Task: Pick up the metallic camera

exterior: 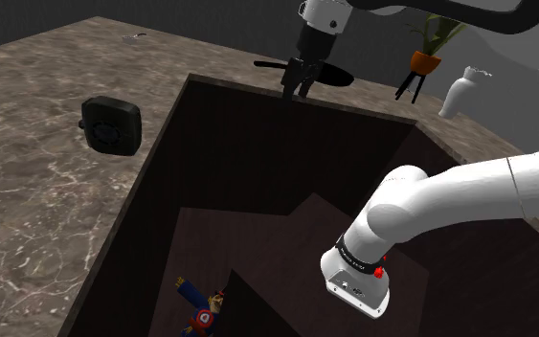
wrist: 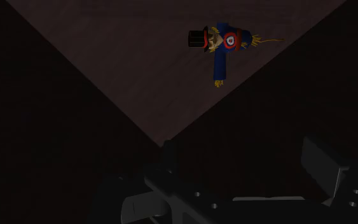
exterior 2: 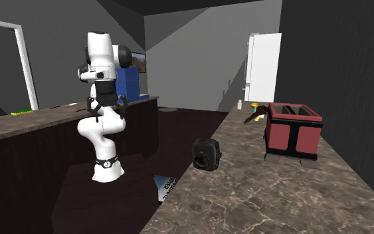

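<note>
From my end, the camera [exterior: 112, 125] is a black, boxy thing sitting on the brown marbled counter [exterior: 37, 201]. In the shoulder view it is at the left, close to the edge where the counter drops into a deep, dark-walled gap [exterior: 258, 163]. In the second exterior view I see the camera [exterior 2: 205, 153] near that same edge, its round lens facing the viewer, with a red box [exterior 2: 291, 127] further along the counter and well apart from it.

The gripper [exterior: 297, 92] hangs over the far rim of the gap, pointing down, well away from the camera and touching nothing. Its jaws stand apart with nothing between them. In the wrist view one black finger [wrist: 323, 162] shows at the lower edge, and beyond it there is the dim floor [wrist: 107, 57] at the bottom of the gap.

A small doll [wrist: 220, 41] in a blue coat and black hat lies flat on that floor. The shoulder view shows it [exterior: 203, 311] at the lower edge, below the white arm [exterior: 420, 206], which bends across the gap.
</note>
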